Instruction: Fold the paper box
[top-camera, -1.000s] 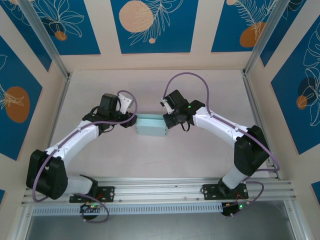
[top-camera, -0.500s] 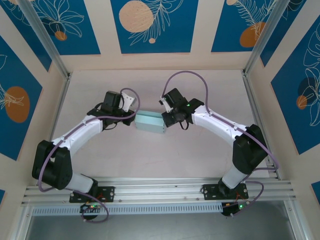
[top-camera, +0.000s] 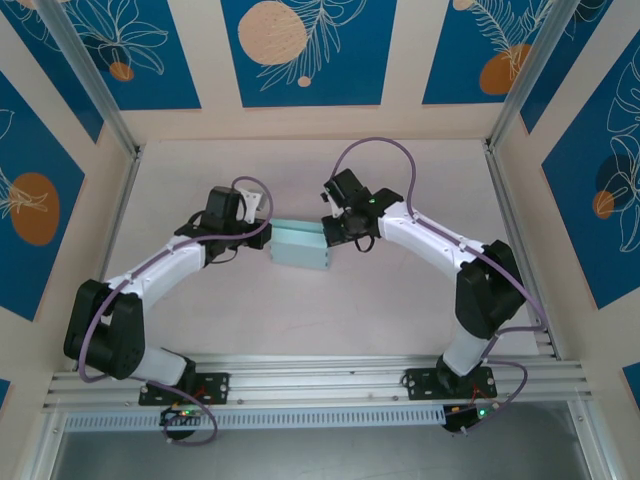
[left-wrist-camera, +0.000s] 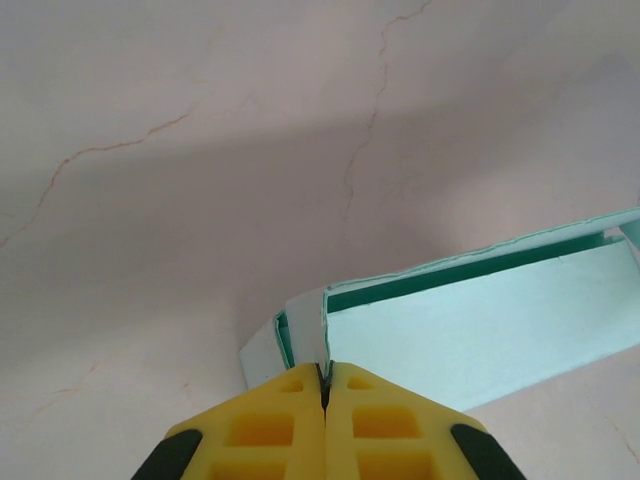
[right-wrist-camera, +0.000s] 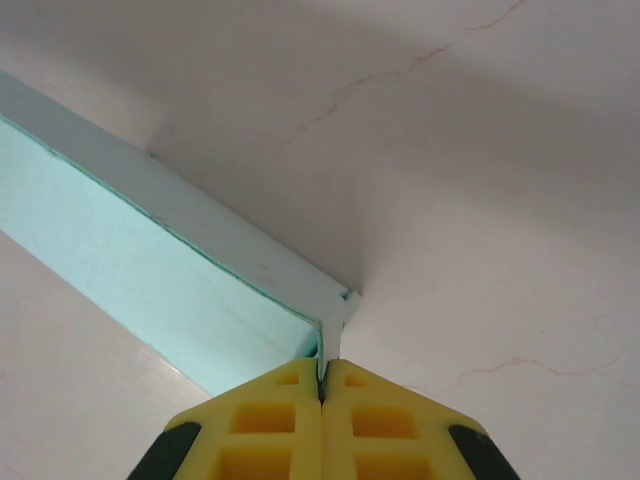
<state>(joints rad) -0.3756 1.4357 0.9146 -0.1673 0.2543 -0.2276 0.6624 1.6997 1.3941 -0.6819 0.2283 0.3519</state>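
Blue floral wall panels (top-camera: 300, 50) frame a pale, veined worktop (top-camera: 300, 320), where the left gripper (top-camera: 266, 238), its arm drawn in closer than a second ago, has now clamped shut on a thin card flap at the left end of the paper box (top-camera: 300, 250). The light-blue box lies mid-worktop between the two bent arms. The right gripper (top-camera: 328, 236) stays pinched on the flap at its right end.
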